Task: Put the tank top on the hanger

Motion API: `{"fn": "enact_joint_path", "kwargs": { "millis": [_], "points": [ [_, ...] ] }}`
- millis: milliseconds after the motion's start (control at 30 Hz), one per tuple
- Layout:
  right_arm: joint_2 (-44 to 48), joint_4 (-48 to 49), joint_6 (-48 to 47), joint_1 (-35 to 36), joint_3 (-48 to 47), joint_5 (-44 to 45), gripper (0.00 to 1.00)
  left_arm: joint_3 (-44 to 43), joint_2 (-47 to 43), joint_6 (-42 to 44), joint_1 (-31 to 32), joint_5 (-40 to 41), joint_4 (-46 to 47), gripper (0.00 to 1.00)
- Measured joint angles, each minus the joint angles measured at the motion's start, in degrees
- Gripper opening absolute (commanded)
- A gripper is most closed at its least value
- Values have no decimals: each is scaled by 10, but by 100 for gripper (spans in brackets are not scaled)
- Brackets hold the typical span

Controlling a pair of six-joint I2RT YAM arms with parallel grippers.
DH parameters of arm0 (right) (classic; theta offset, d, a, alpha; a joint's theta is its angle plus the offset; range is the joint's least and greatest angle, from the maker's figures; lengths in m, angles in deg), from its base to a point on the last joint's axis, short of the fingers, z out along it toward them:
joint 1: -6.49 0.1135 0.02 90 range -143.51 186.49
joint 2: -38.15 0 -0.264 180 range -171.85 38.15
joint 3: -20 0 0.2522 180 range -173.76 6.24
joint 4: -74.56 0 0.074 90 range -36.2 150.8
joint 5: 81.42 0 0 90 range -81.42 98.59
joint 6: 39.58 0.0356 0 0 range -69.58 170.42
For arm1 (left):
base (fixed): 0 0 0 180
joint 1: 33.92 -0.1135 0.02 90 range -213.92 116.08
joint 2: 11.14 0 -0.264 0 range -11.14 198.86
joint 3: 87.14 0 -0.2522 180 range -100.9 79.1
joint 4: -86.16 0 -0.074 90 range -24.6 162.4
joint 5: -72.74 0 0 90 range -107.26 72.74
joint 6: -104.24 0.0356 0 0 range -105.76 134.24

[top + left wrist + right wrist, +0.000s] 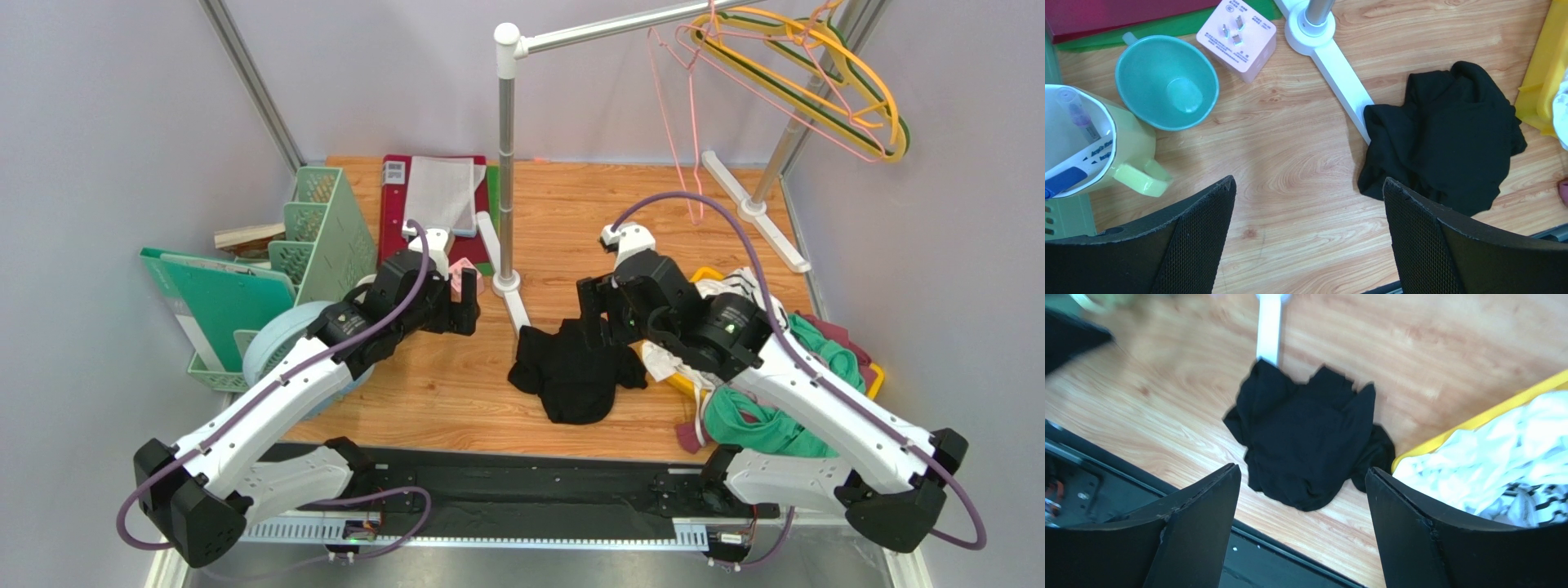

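Landmark: the rack post (pixel 507 159), standing upright at the middle of the desk (pixel 429 392).
Tank top: a crumpled black heap (pixel 570 368) flat on the desk, just in front of the post, one edge touching the post's white foot (pixel 1339 67).
Hanger: the pink wire one (pixel 693 135) hangs from the rail to the right of the post, bare and well apart from the tank top.
Left claw: released (pixel 1308 184), fingers spread with nothing between them, left of the post.
Right claw: released (pixel 1303 471), hovering over the tank top and grasping nothing.
Done so far: judging by this, nothing; no strap is on the hanger.
Left to do: lift the tank top, fetch the hanger, and thread both straps over its shoulders.
Yellow tub (pixel 1475 413): right of the post, holding white and striped clothes, with a green garment (pixel 761 423) spilling out.
Teal cup (pixel 1166 82): left of the post, empty.
Pale jug (pixel 1125 147): farther left, holding pens or tubes.
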Motion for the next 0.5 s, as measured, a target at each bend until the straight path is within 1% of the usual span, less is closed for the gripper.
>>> {"fn": "enact_joint_path", "kwargs": {
  "millis": [100,200,333,500],
  "points": [
    [2,-17,-13,-7,-66,13,79,0,0,-4,1,-7,2,94],
    [-1,-38,-28,-38,-134,16,79,0,0,-8,1,-15,8,93],
    [-33,-75,-61,-119,-259,16,79,0,0,-13,3,-20,14,93],
    [-81,-76,-113,-217,-387,10,79,0,-1,-13,4,-24,13,93]
  ]
}}
